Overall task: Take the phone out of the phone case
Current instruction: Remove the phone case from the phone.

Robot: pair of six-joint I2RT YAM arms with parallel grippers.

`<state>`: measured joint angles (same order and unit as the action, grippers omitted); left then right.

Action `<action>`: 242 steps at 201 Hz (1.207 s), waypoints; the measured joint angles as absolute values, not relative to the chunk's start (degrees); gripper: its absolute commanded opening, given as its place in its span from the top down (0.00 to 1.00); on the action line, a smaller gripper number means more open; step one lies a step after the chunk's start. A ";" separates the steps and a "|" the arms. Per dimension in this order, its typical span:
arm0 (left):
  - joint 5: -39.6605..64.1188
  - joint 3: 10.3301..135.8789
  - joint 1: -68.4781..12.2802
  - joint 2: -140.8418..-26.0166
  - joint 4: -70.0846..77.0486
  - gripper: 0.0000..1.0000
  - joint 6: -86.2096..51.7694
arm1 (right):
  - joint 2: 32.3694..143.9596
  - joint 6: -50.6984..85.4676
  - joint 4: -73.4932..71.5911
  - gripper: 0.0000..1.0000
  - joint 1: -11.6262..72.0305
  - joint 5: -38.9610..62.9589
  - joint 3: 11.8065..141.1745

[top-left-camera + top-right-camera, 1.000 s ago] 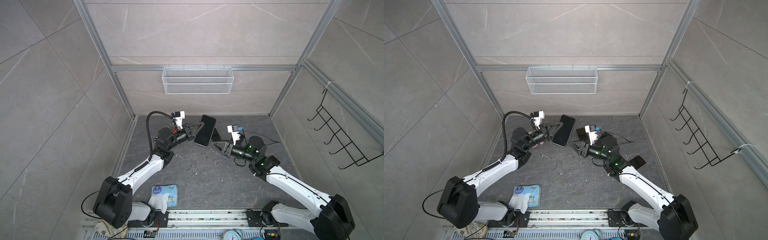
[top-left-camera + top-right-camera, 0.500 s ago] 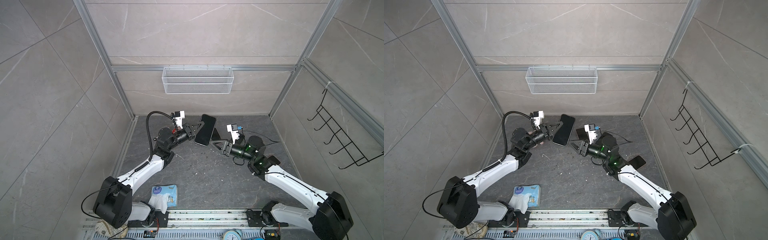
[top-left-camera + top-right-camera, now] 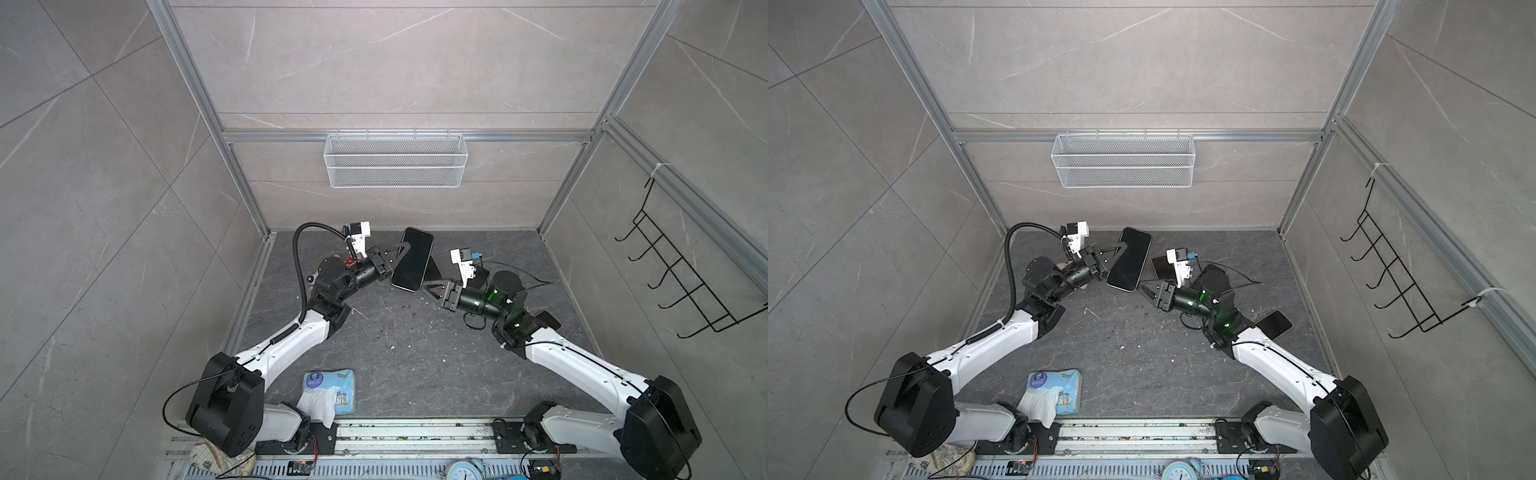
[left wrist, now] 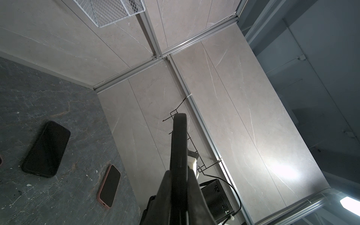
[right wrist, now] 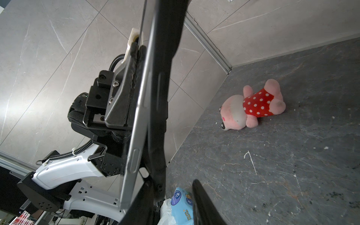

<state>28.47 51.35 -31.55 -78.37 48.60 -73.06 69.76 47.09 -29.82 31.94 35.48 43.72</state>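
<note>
My left gripper (image 3: 394, 261) is shut on the phone (image 3: 412, 258), holding it off the floor with its dark screen facing up in both top views. In the left wrist view the phone (image 4: 178, 140) stands edge-on between the closed fingers of that gripper (image 4: 179, 175). The right wrist view shows the phone's silver side (image 5: 134, 136) with the black phone case (image 5: 161, 58) standing slightly apart from it along this edge. My right gripper (image 3: 428, 286) is open at the phone's lower corner. One finger (image 5: 202, 204) is clear of it. The other lies against the case.
A black phone (image 4: 45, 149) and a pink-cased phone (image 4: 108, 186) lie on the dark floor. A pink plush toy (image 5: 253, 105) lies near the left wall. A tissue pack (image 3: 330, 392) sits by the front rail. A wire basket (image 3: 395, 160) and a hook rack (image 3: 685, 282) hang on the walls.
My right gripper has crept closer to the phone's lower corner and its jaws have narrowed. The left gripper still holds the phone in the same place.
</note>
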 measured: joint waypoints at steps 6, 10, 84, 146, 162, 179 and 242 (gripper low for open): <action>28.42 51.07 -31.75 -78.37 48.62 1.00 -73.08 | 69.87 47.27 -30.06 0.65 31.99 35.64 43.72; 28.40 50.87 -31.92 -78.37 48.71 1.00 -73.08 | 69.97 47.55 -30.24 0.65 32.10 35.75 43.72; 27.03 49.19 -32.88 -78.65 51.11 1.00 -72.95 | 71.18 51.55 -32.88 0.91 32.60 37.78 43.66; 23.51 44.38 -33.26 -78.67 47.18 0.57 -70.08 | 70.26 51.70 -24.32 1.00 32.91 37.08 42.96; 22.57 41.91 -33.52 -78.65 45.01 0.49 -69.28 | 69.69 51.66 -20.56 1.00 32.99 36.42 42.96; 21.54 39.35 -33.58 -78.65 43.24 0.43 -68.03 | 69.63 51.44 -16.86 1.00 32.99 35.59 42.96; 19.99 34.94 -34.11 -76.05 34.06 0.28 -61.36 | 71.59 50.57 -7.22 1.00 32.99 34.24 42.59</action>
